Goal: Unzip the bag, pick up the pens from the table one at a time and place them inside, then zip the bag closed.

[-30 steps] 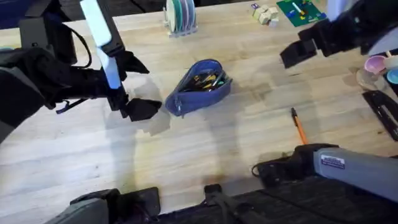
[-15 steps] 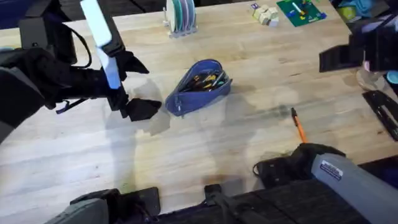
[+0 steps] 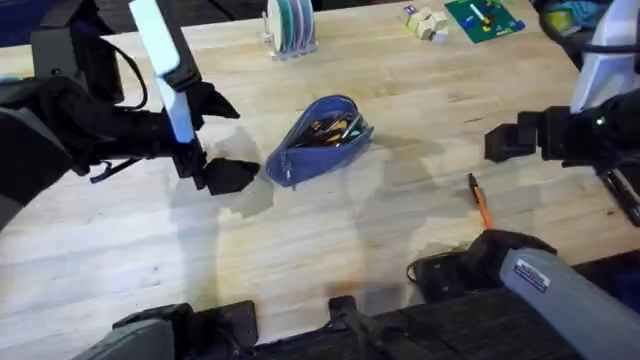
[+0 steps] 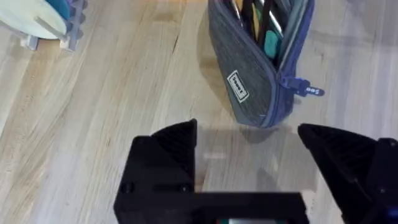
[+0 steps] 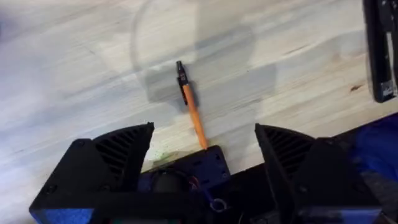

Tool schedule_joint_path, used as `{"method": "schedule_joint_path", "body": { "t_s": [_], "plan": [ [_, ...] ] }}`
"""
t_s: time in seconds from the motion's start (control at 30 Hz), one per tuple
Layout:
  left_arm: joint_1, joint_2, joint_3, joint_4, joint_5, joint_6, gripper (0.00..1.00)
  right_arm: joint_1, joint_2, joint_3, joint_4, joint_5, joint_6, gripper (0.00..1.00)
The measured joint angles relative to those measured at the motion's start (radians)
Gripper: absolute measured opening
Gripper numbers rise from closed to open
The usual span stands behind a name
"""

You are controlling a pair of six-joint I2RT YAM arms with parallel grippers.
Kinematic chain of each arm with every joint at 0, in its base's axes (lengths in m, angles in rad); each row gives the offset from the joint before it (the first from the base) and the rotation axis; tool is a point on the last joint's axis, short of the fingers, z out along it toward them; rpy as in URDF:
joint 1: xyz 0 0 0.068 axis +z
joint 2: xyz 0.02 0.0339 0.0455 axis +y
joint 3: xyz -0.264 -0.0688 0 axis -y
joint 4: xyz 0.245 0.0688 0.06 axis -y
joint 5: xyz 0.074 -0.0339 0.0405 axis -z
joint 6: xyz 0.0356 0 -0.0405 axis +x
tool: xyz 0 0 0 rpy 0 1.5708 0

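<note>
The blue-grey bag point(image 3: 322, 137) lies unzipped in the middle of the table point(image 3: 300, 250), with several pens showing inside. In the left wrist view the bag point(image 4: 249, 74) has its zipper pull point(image 4: 305, 89) hanging at the near end. My left gripper point(image 3: 232, 140) stands open just left of the bag, holding nothing; its fingers point(image 4: 171, 140) flank bare wood short of the bag's end. An orange pen point(image 3: 481, 201) with a black tip lies on the table right of the bag. My right gripper point(image 3: 503, 143) hovers open above it, and the pen point(image 5: 191, 106) lies below its fingers point(image 5: 124, 146), untouched.
A rack of discs point(image 3: 290, 25) stands at the back centre. Wooden blocks point(image 3: 425, 22) and a green board point(image 3: 482, 18) sit at the back right. Small pink and blue cups point(image 3: 605, 105) and a black flat object point(image 3: 622, 185) occupy the right edge.
My right arm has swung from the back right toward the front and now hangs over the orange pen. The left arm, bag and pen have not moved.
</note>
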Motion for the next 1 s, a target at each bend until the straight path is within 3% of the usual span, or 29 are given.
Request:
{"method": "schedule_joint_path", "body": {
  "t_s": [0.3,0.7,1.0],
  "plan": [
    [0.0,0.0,0.0,0.0,0.0,0.0,0.993,0.0,0.037,0.0,0.026,0.006,0.037,0.998],
    [0.0,0.0,0.0,0.0,0.0,0.0,0.993,0.0,0.251,-0.006,0.046,0.006,0.102,0.998],
    [0.0,0.0,0.0,0.0,0.0,0.0,0.993,0.0,0.26,-0.139,0.199,0.005,0.135,0.998]
  ]
}}
